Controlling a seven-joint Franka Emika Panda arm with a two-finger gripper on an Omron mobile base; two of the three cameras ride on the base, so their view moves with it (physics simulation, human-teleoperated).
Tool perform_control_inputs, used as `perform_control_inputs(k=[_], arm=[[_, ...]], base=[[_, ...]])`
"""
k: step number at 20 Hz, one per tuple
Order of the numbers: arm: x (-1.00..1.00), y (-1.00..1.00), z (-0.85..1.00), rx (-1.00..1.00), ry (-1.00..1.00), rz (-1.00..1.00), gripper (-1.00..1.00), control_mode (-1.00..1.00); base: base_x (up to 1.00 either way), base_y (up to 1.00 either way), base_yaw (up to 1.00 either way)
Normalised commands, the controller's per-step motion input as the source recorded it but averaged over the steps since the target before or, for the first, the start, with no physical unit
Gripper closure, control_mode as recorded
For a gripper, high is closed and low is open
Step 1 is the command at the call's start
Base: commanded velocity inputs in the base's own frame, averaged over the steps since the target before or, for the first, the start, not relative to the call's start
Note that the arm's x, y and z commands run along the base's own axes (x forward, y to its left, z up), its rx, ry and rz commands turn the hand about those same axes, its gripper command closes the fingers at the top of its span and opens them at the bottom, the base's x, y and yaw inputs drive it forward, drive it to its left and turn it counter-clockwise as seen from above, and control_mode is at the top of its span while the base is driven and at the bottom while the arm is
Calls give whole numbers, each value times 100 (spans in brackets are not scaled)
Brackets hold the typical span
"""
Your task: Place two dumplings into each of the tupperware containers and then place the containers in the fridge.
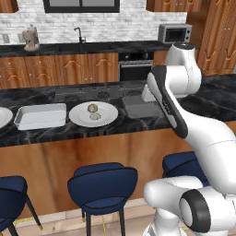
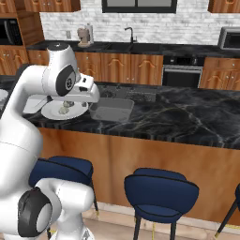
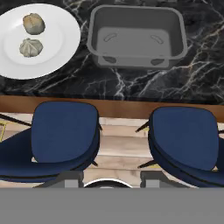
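Hovering above the counter edge, the gripper (image 3: 105,178) (jaw gap unclear) looks down: two dumplings (image 3: 33,24) wait on a plate (image 3: 61,52) ahead-left, grey tupperware container (image 3: 136,37) ahead, empty, apparently awaiting filling.

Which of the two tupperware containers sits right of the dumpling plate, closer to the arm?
The smoky grey container; it sits right of the plate, beside the arm. The whitish container lies on the plate's far left side. Both are empty.

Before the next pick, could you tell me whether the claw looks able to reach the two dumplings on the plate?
Probably yes: the dumplings lie uncovered on the white plate beside the grey tupperware container, nothing standing over them.
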Motion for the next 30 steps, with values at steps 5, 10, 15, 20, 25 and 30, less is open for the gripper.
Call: perform_control_inputs(k=[5,10,15,20,25,30], arm=[[5,41,-36,-3,9,0,-100,-100],[53,100,-66,-4,19,2,-100,-100],[63,50,-4,2,7,0,-100,-100],[98,21,-9,2,4,6,-100,-100],[92,58,-20,0,13,7,-100,-100],[100,71,-44,0,18,7,-100,-100]], base=[[0,0,0],[0,0,0],[0,0,0],[0,0,0],[0,0,0],[0,0,0]])
